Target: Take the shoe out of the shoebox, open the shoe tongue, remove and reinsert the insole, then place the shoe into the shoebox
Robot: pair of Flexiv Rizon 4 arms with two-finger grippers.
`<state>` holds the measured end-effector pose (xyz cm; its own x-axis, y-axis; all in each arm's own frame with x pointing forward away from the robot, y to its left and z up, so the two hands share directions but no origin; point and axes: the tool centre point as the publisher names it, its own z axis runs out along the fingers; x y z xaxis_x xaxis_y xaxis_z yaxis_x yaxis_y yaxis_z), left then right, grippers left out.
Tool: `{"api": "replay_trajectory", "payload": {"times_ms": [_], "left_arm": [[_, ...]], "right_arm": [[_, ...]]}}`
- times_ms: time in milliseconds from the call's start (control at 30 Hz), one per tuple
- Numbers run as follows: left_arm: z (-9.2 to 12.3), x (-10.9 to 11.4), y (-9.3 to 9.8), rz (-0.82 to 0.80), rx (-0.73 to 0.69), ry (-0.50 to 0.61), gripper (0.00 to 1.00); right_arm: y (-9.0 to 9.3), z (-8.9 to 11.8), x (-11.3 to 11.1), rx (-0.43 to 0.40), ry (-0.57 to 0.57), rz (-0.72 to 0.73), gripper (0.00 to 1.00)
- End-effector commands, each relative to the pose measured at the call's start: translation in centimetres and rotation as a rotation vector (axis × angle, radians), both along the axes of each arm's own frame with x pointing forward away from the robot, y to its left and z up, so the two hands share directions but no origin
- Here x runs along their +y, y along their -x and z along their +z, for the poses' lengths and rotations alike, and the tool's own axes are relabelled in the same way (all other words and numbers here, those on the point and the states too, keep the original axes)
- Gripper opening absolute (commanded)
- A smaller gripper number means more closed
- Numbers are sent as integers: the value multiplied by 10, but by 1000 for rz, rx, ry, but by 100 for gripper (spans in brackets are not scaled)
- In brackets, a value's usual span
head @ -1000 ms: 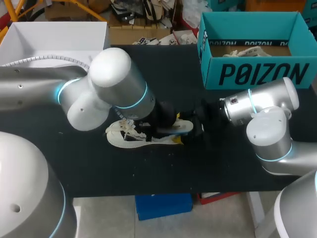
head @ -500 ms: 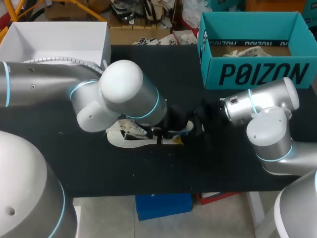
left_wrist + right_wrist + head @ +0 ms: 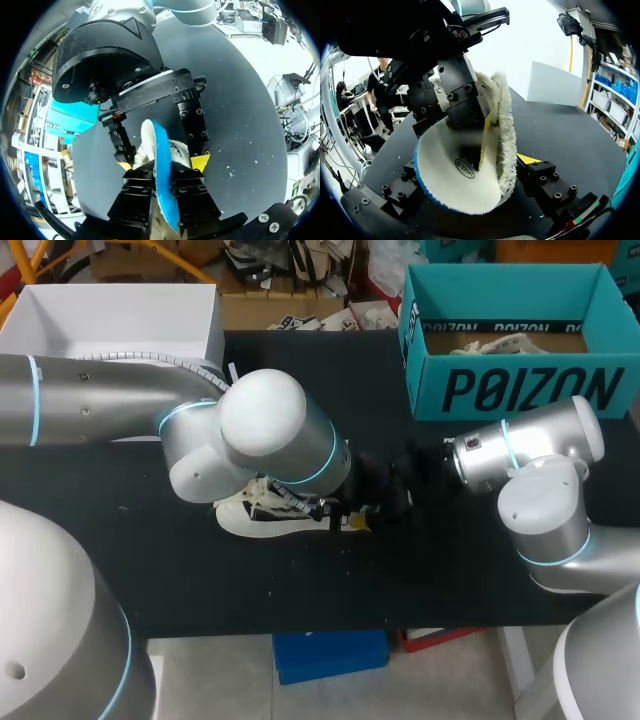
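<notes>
1. Found the shoe point(image 3: 245, 520) out on the black table point(image 3: 200, 580), well apart from the teal shoebox point(image 3: 520, 390) and mostly hidden under the left arm point(image 3: 270, 430) in the head view.
2. Saw the left gripper point(image 3: 163, 186) clamped on the insole point(image 3: 160, 145), both fingers point(image 3: 190, 187) pressing its faces, the blue-edged sheet standing up out of the fleecy heel opening.
3. Saw the right gripper point(image 3: 472, 170) closed round the heel, yellow tips against the shoe on either side, steadying it.
4. Noted the left arm shifted steadily towards the right gripper over the past second, covering in the head view the strip of insole visible above the heel a second before; noted no movement in the shoe or the right arm point(image 3: 520, 455).
5. Judged the insole step under way, the sheet curled and only partly seated; could not tell removal from reinsertion.
6. Judged the return of the shoe to the shoebox yet to come.
</notes>
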<state>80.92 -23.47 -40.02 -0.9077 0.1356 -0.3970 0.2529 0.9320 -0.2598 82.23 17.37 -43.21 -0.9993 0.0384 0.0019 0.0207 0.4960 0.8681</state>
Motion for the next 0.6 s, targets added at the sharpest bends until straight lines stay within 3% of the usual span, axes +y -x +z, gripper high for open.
{"api": "replay_trajectory", "payload": {"times_ms": [33, 433, 600], "left_arm": [[5, 7, 7, 0, 6, 4, 0], [49, 44, 33, -42, 130, 154, 0], [82, 53, 44, -90, 213, 269, 0]], "right_arm": [[-1, -3, 0, 0, 2, -1, 0], [-1, -3, 0, 0, 2, -1, 0], [-1, -3, 0, 0, 2, -1, 0]]}}
